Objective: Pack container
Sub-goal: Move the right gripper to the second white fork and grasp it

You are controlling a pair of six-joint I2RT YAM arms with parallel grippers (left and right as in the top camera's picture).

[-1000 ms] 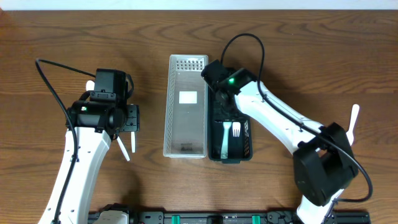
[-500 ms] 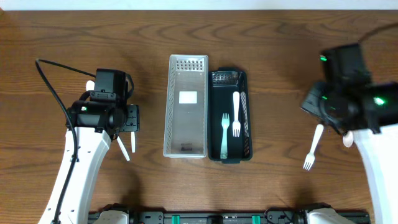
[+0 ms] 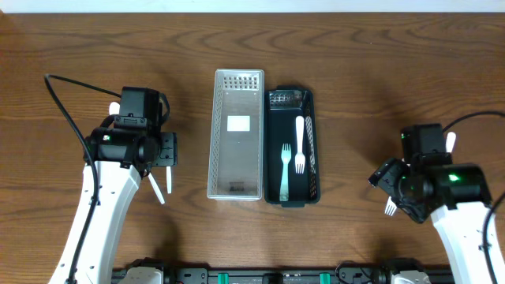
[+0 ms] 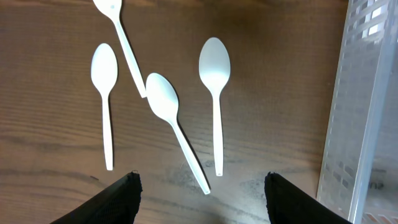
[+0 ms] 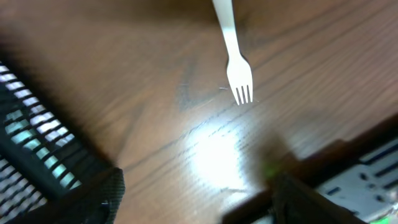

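A clear container (image 3: 237, 134) and a black container (image 3: 309, 185) stand side by side mid-table. The black one holds a green fork (image 3: 284, 172) and a white fork (image 3: 300, 146). My left gripper (image 3: 167, 150) is open and empty above several white spoons (image 4: 214, 81) (image 4: 103, 93) (image 4: 171, 115), with the clear container's wall (image 4: 367, 106) to its right. My right gripper (image 3: 385, 183) is open and empty at the front right, over bare table. A white fork (image 5: 236, 62) lies ahead of it, and the black container (image 5: 31, 137) is at the left of the right wrist view.
Another white utensil (image 3: 450, 142) lies by the right arm. A further spoon (image 4: 121, 37) lies beside the others on the left. The table's front edge and a rail (image 5: 367, 180) are close to my right gripper.
My right arm has left the black container, swung to the far right, then come down toward the front right. The left arm has not moved.
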